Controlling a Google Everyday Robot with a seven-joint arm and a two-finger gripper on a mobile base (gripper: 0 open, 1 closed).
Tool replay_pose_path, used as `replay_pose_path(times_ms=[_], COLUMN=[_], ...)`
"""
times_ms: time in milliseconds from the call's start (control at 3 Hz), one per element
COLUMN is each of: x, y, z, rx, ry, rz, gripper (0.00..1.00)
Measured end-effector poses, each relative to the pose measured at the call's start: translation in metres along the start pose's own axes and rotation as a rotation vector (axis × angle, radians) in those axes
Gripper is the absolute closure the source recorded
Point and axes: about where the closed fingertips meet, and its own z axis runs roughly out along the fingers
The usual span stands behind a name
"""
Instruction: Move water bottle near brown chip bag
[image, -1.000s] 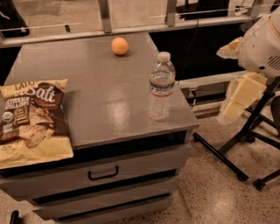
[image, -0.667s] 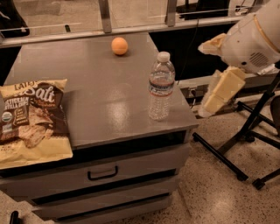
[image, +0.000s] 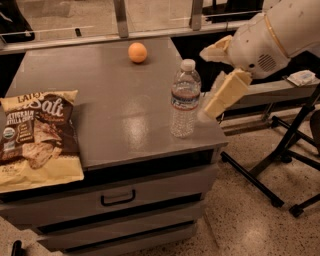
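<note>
Since the earlier frames, the water bottle (image: 185, 100) has stayed put while the tool (image: 206, 82) has swept in from the right edge of the frame and now hangs just beside the bottle's right flank, not yet touching it. The bottle stands upright, white cap on, near the right front corner of the grey desk (image: 100, 85), right of centre in the frame. The tool's two pale fingers are spread apart, one up near cap height and one lower by the bottle's ribbed body, which looks like a gap set wide enough to take the bottle from the side. The white arm (image: 280, 30) reaches down from the upper right, probably so that the approach runs level with the desk and does not tip the bottle. An orange (image: 137, 52) sits well apart at the back of the desk, above the bottle in the frame. The brown chip bag (image: 37, 137) lies flat at the left front, overhanging the desk's front edge, well apart from the bottle, so the whole carry leftward is still to do.
</note>
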Motion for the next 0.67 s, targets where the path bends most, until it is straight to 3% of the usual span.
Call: replay_pose_path(times_ms=[333, 667], x=[-0.004, -0.017], y=[-0.010, -0.019], z=[0.029, 0.063], rx=[-0.035, -0.093], ry=[-0.005, -0.012], rz=[0.037, 0.053], gripper=[0.36, 0.67])
